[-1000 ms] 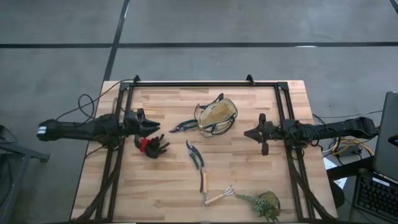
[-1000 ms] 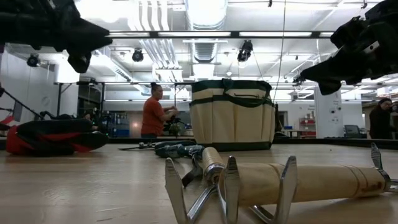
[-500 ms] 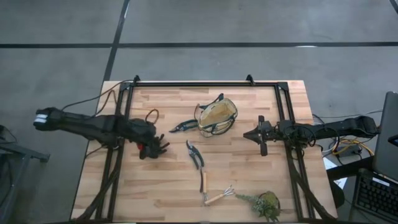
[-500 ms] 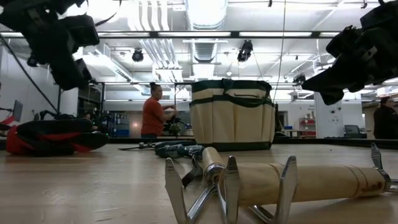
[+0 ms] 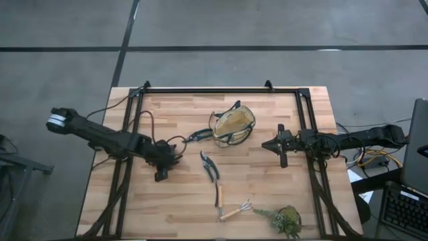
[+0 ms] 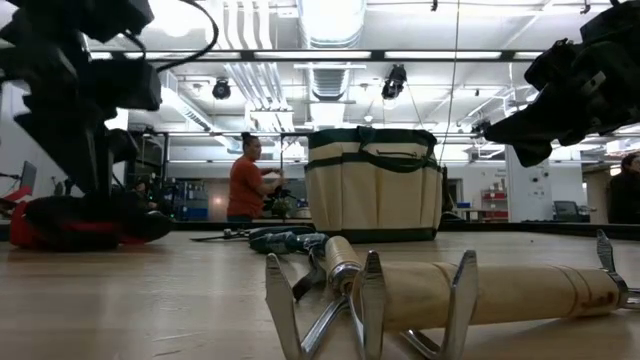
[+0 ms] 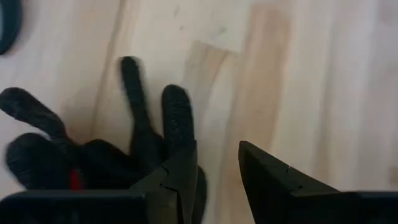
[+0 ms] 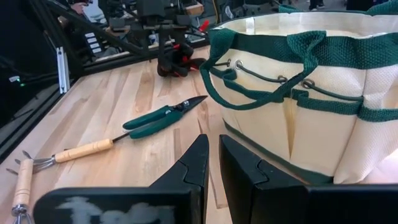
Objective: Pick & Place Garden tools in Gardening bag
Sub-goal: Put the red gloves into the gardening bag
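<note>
- Tan round gardening bag [image 5: 234,124] with green rim, upright, mid-table toward the far side.
- Red-and-black glove bundle [image 6: 80,220] lies left.
- Pruning shears [image 5: 197,136] just left of the bag; a second pair [image 5: 210,167] nearer.
- Two wooden-handled forks [image 5: 228,206] near edge.

The high camera is looking straight down on the whole table [image 5: 200,201], while the low one is sitting at tabletop level, facing across it into the room (a rake [image 6: 420,295] is looming close in front). Each wrist camera is peering past its own fingers — the left close over the glove bundle [image 7: 93,162], the right toward the gardening bag [image 8: 311,93], which the high and low views are also showing.
</note>
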Robot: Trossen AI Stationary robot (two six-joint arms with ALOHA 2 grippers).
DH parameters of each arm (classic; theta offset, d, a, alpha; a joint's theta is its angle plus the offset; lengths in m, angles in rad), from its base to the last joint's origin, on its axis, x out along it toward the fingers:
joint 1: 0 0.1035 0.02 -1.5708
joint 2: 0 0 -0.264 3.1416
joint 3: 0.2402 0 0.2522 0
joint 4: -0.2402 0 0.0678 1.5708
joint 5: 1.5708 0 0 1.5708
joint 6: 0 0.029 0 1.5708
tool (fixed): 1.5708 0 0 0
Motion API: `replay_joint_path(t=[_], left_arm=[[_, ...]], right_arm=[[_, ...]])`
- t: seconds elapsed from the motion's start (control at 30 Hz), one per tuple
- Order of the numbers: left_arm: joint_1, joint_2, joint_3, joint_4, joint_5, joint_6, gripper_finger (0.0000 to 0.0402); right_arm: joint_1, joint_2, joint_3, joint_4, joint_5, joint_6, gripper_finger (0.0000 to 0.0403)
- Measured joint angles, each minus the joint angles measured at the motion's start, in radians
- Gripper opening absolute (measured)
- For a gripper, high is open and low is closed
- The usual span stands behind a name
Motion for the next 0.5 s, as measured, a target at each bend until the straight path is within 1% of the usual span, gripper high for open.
replay_joint_path(t=[0.1, 0.3, 0.5], left_arm=[[-0.001, 0.058, 0.000, 0.001, -0.025, 0.007, 0.0121], [-0.001, 0.165, 0.000, 0.005, -0.012, 0.009, 0.0121], [-0.001, 0.205, 0.019, -0.002, -0.004, -0.009, 0.0121]], right_arm=[[0.000, 0.000, 0.000, 0.000, 0.000, 0.005, 0.0034], [0.000, 0.000, 0.000, -0.003, -0.002, 0.020, 0.0034], [0.000, 0.000, 0.000, -0.004, -0.001, 0.020, 0.0034]])
